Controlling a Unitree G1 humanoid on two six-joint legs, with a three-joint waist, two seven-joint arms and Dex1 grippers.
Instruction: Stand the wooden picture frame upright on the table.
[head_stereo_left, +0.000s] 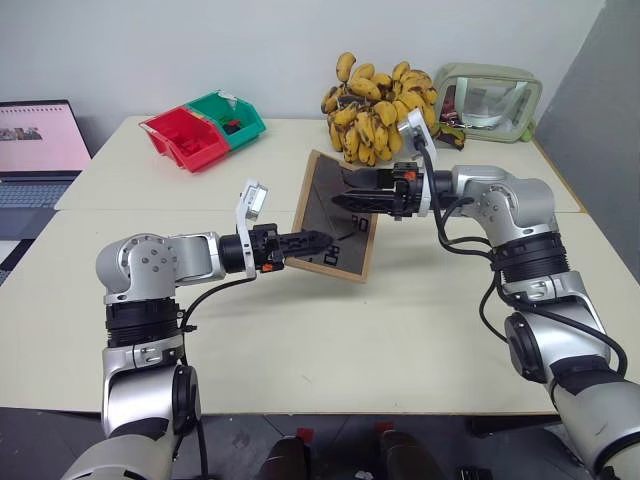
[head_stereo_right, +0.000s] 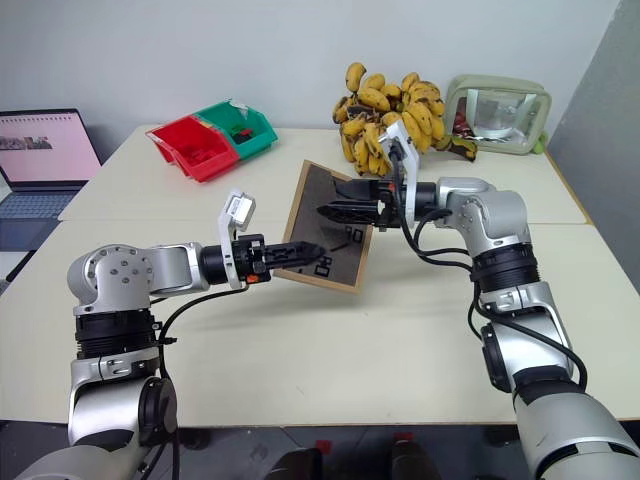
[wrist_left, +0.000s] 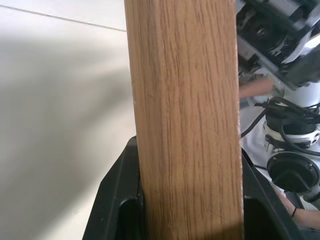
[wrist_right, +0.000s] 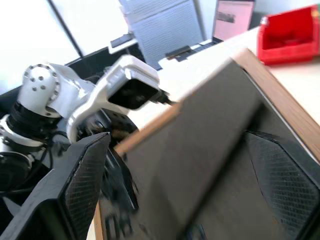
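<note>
Two pincers at the wooden picture frame (head_stereo_left: 338, 215) — left pincer (head_stereo_left: 318, 241) clamped on its edge, right pincer (head_stereo_left: 349, 199) agape.

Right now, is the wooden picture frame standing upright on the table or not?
Not yet. The wooden picture frame is held tilted above the table, its lower edge gripped by the left pincer, dark back panel facing the camera.

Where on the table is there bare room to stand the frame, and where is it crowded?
Bare: the table's near half, under and in front of the wooden picture frame, between both arms. Also the strip between the red bin and the frame. Crowded: the far edge, with bins, bananas and clear pouch.
</note>
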